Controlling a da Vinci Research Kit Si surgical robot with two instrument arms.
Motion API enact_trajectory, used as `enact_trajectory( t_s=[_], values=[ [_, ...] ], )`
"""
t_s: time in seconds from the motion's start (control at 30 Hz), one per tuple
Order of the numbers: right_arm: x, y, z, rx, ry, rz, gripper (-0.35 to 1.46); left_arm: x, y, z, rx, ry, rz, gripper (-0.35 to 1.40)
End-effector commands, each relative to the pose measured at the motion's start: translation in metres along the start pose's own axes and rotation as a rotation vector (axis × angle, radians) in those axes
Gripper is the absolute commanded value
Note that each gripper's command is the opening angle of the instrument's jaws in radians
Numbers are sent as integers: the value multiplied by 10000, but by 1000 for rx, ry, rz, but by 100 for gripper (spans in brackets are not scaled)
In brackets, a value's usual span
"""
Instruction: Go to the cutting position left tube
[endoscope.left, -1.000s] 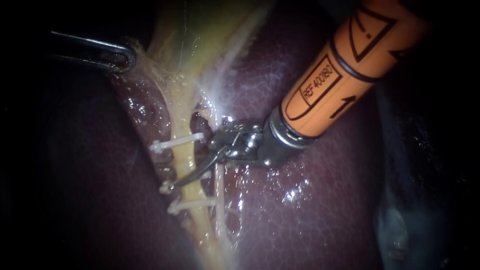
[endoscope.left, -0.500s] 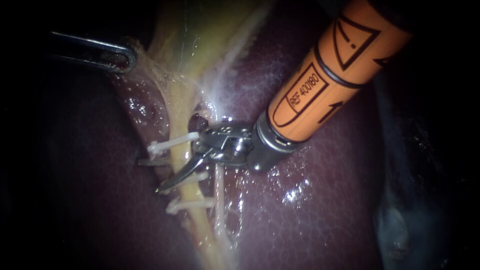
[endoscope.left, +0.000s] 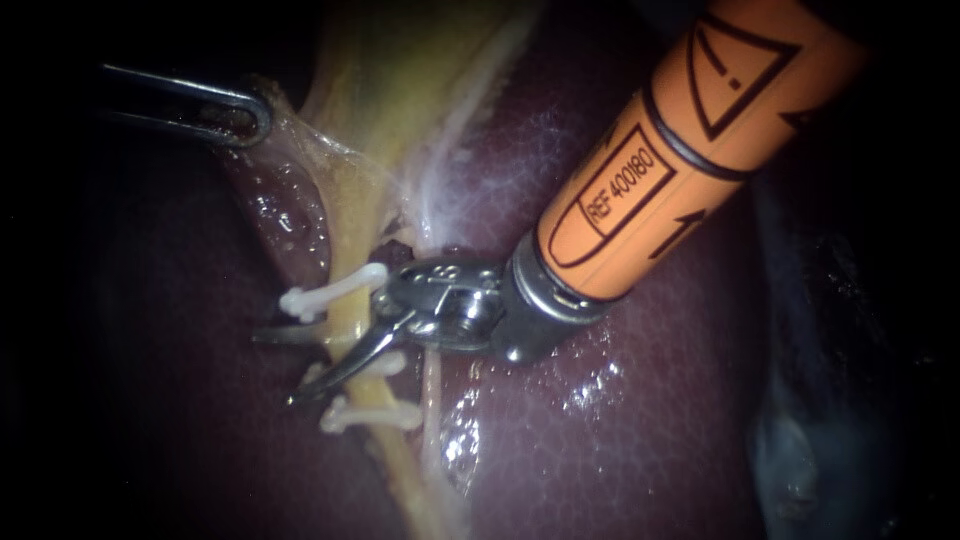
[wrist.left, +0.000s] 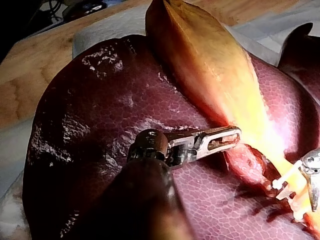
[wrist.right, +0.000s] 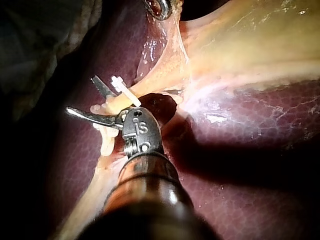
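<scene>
The left tube (endoscope.left: 347, 322) is yellowish and carries three white clips: upper (endoscope.left: 325, 292), middle (endoscope.left: 392, 362) and lower (endoscope.left: 368, 415). My right instrument (endoscope.left: 285, 365), on an orange shaft, has its blades open astride this tube between the upper and middle clips, one blade behind it and one in front. The right wrist view shows the same open blades (wrist.right: 87, 100) beside a clip (wrist.right: 122, 89). A thin pale right tube (endoscope.left: 432, 385) runs under the instrument's wrist. My left instrument (endoscope.left: 245, 115) is shut on the gallbladder (wrist.left: 220, 75) near its neck, pulling it taut (wrist.left: 222, 139).
Dark red liver (endoscope.left: 620, 440) surrounds the tubes, wet and glistening below the right instrument's wrist. In the left wrist view the liver (wrist.left: 90, 115) lies on a white cloth over a wooden bench (wrist.left: 30, 70). My right instrument's tip (wrist.left: 312, 180) shows at the clips.
My right instrument has moved left along the tissue. Its blades now reach past the left tube, with a second blade showing behind it. The left instrument holds still.
</scene>
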Motion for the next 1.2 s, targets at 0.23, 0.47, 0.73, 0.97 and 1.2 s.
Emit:
enact_trajectory(
  t_s=[0.23, 0.47, 0.73, 0.97, 1.2],
  values=[
    [10, 3, -6, -17, 28, 8, 47, 0, 0, 0, 0, 0, 0, -35],
    [4, 9, -9, -29, 32, 54, -35, 0, 0, 1, 0, 0, 0, -35],
    [0, 13, -12, -31, 32, 54, -35, 0, -1, 1, 0, 0, 0, -35],
    [0, 15, -9, -34, 32, 53, -35, 0, -1, 1, 0, 0, 0, -35],
    [-3, 19, -1, -41, 32, 51, -35, -1, -1, 1, 0, 0, 0, -35]
  ],
)
